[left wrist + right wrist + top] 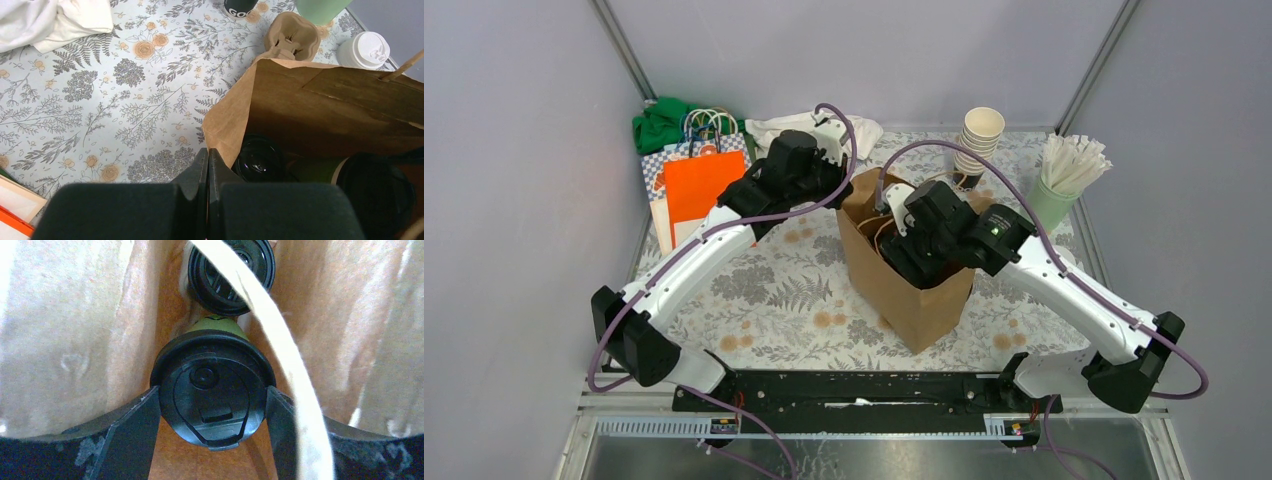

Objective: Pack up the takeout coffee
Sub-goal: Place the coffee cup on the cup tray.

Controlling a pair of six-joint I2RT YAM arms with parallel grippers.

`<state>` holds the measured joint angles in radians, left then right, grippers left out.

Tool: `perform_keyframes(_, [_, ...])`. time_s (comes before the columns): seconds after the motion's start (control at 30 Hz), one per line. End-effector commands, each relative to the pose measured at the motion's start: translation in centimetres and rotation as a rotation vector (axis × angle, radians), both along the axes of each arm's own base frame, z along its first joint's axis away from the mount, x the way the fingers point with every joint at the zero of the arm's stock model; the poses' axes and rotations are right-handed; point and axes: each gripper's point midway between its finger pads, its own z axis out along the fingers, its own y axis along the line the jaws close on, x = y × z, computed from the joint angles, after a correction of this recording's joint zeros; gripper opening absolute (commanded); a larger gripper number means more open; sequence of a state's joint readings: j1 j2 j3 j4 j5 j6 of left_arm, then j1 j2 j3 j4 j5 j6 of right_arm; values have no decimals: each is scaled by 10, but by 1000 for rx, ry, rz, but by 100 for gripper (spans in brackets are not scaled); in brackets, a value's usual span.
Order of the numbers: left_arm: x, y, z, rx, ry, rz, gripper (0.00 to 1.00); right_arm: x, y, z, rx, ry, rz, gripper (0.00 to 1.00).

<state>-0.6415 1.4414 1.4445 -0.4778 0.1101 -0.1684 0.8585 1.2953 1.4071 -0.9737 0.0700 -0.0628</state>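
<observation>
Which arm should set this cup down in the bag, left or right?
Right. The right gripper is inside the paper bag, fingers gripping the black-lidded cup. The left gripper is shut, outside at the bag's rim.

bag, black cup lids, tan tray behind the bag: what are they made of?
Bag: brown kraft paper, matte, creased at the folds.
Cup lid: black plastic by the look, moulded sip tab, slight sheen.
Tray: probably moulded paper pulp, tan, dull, rounded wells.
</observation>
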Motion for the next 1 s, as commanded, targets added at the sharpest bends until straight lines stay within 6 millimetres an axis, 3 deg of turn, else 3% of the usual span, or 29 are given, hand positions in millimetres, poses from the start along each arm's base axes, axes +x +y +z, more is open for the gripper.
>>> perform_keyframes(0.0, [4, 0, 10, 2, -23, 13, 0, 15, 8, 39, 82, -110, -22, 33])
perform_keyframes(0.23, [2, 0, 6, 12, -20, 4, 0, 23, 6, 47, 102, -160, -57, 34])
perform_keyframes(0.43, [0, 6, 5, 50, -36, 26, 0, 7, -12, 51, 81, -123, -67, 33])
perform_keyframes(0.63, [-6, 2, 3, 77, -55, 9, 0, -12, -24, 41, 47, -40, -75, 35])
perform_keyframes(0.97, [-12, -2, 2, 97, -67, -12, 0, -26, -42, 20, -74, 52, -79, 34])
